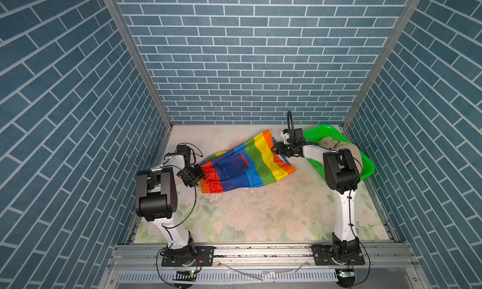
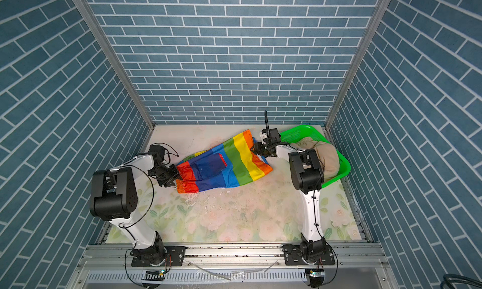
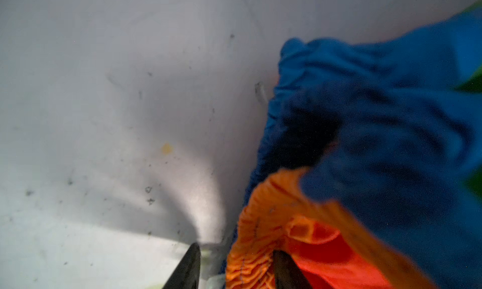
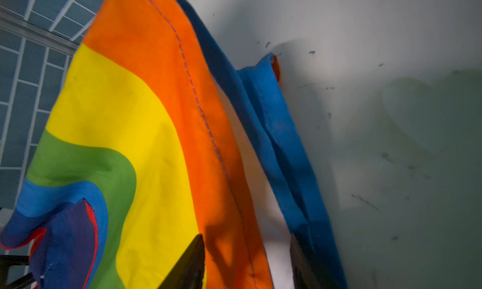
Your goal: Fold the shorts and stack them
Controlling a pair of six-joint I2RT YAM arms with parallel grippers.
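Left wrist: left gripper [image 3: 236,248] half-open, straddling rainbow shorts [image 3: 365,144].

Rainbow-striped shorts [image 2: 234,165] on table [image 2: 234,217], beige pair [image 2: 326,157] in basket [image 2: 300,130]

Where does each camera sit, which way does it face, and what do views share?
Top views: high above the front edge, looking down and back at the flower-printed tabletop and rainbow-striped thin shorts; both arms show whole.
Left wrist: on the left arm, looking along the left pincer at the shorts' orange gathered edge; two fingertips show.
Right wrist: on the right arm, looking along the right pincer at their orange hem; two fingertips show.
Shared: all show the shorts.
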